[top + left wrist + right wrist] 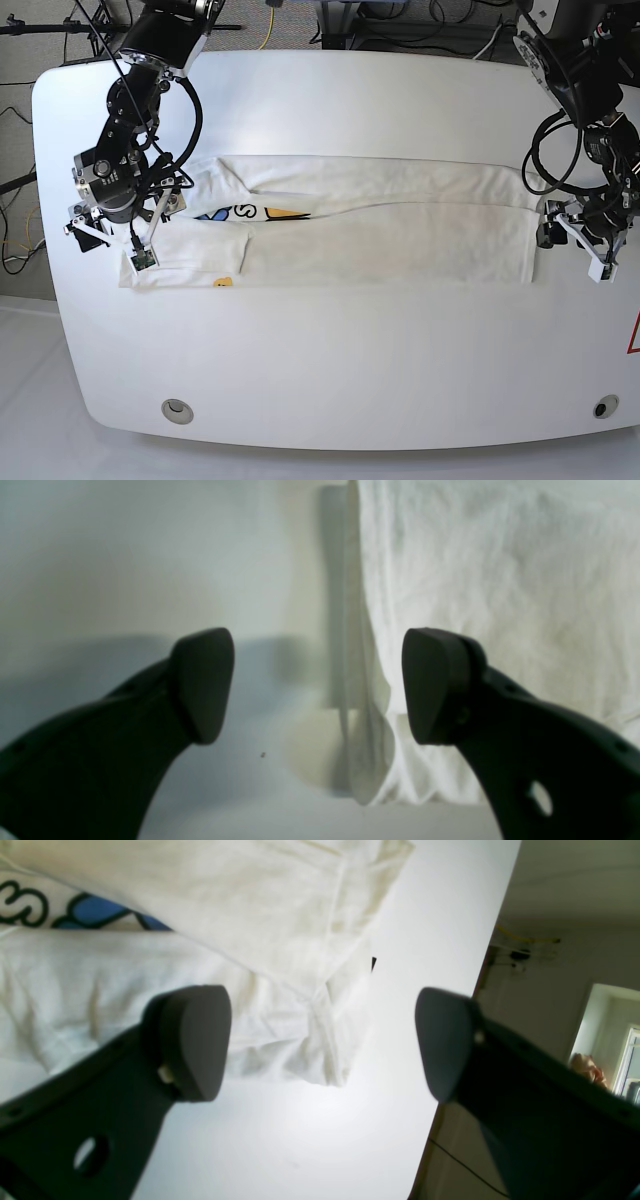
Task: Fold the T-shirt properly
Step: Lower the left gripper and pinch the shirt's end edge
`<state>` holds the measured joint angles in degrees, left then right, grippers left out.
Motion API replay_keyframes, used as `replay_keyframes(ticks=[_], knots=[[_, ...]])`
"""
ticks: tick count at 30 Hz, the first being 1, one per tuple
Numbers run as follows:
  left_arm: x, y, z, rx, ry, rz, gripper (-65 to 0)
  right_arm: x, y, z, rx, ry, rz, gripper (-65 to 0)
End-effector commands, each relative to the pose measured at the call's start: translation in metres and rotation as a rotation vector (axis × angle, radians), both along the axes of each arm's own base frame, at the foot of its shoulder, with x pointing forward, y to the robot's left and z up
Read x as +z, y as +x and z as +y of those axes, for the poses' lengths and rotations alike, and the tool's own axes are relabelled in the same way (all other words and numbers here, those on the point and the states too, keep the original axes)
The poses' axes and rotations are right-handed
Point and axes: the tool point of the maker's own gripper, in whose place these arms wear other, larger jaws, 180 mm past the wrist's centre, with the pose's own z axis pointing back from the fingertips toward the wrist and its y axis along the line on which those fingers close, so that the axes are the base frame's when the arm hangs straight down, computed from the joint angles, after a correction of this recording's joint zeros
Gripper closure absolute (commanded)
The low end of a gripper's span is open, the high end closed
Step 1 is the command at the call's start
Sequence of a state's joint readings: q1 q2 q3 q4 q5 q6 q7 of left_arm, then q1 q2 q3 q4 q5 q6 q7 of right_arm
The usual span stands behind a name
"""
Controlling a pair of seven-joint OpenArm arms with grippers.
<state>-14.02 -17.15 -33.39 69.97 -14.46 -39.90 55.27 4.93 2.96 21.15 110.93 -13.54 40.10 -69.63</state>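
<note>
T-shirt (380, 235) is lying flat on the white counter (350, 360), folded into a long strip. Left hand (318, 685) sits partly open, empty, right at its one end edge; right hand (322, 1040) spread wide, empty, over the other end

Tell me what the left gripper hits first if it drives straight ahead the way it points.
Probably the T-shirt: the open left gripper frames its raised edge fold directly ahead, with the bare table beside it. Depth is unclear.
</note>
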Motion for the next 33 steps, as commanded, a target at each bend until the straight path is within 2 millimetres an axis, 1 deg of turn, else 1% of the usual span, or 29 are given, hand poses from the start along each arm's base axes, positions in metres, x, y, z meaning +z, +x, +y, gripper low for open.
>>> replay_keyframes(ticks=[1,7,9,11,15,19,21,25,33], knots=[[0.016,0.011,0.005,-0.006,0.017,-0.053,-50.0,0.013,0.008,-0.001,0.004,-0.010,-0.046,-54.6],[0.008,0.011,-0.005,-0.012,-0.017,-0.041,-50.3,0.012,0.007,-0.001,0.003,-0.008,-0.044,-54.7],[0.004,0.011,-0.010,-0.012,-0.036,-0.037,-50.4,0.011,0.007,-0.001,0.004,-0.008,-0.042,-54.7],[-0.005,0.008,-0.019,-0.013,-0.076,-0.028,-50.5,0.010,0.006,-0.003,-0.003,-0.012,-0.035,-54.7],[-0.012,0.007,-0.028,-0.006,-0.124,-0.026,-50.5,0.009,0.006,-0.003,-0.002,-0.013,-0.032,-54.7],[-0.016,0.007,-0.034,-0.001,-0.164,-0.026,-50.4,0.008,0.005,-0.003,-0.002,-0.013,-0.031,-54.7],[-0.031,0.001,-0.035,0.005,-0.184,0.017,-50.4,0.009,0.005,-0.002,-0.002,-0.011,-0.031,-54.6],[-0.039,0.000,-0.038,0.007,-0.204,0.033,-50.3,0.009,0.005,-0.002,-0.002,-0.012,-0.033,-54.5],[-0.045,0.003,-0.047,-0.006,-0.219,0.050,-50.6,0.009,0.006,-0.002,-0.004,-0.009,-0.035,-54.7]])
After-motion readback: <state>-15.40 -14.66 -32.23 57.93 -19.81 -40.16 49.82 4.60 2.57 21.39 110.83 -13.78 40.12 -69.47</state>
